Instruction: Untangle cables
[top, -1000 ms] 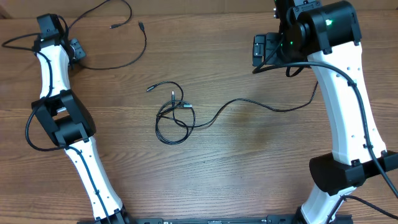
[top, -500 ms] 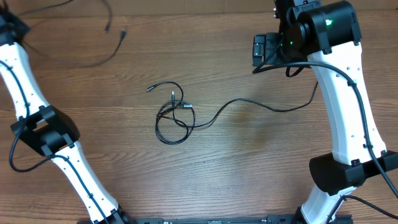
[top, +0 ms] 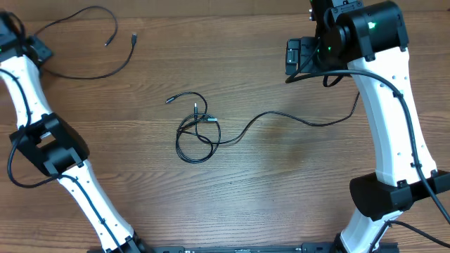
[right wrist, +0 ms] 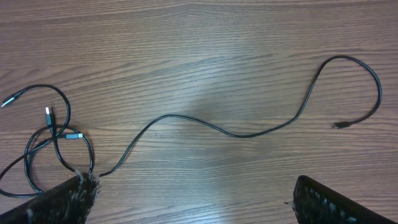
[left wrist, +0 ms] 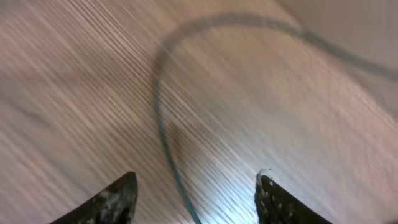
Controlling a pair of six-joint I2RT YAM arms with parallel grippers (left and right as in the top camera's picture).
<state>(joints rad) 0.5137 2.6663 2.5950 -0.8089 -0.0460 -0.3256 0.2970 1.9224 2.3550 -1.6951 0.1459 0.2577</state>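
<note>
Lying looped on wood-grain table point(top: 281, 183) | thin black cables point(top: 199, 135) | left gripper point(left wrist: 196, 180) spread | right gripper point(right wrist: 193, 183) spread

Thin black cables point(top: 271, 113) on wooden table point(top: 281, 193)

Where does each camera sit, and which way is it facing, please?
Overhead: above the table, straight down; left arm, right arm, tangle, loose cable.
Left wrist: low, facing down at one blurred cable; left gripper open.
Right wrist: higher, facing down at tangle and long cable; right gripper open.
Shared: overhead and right wrist both show the tangle.
</note>
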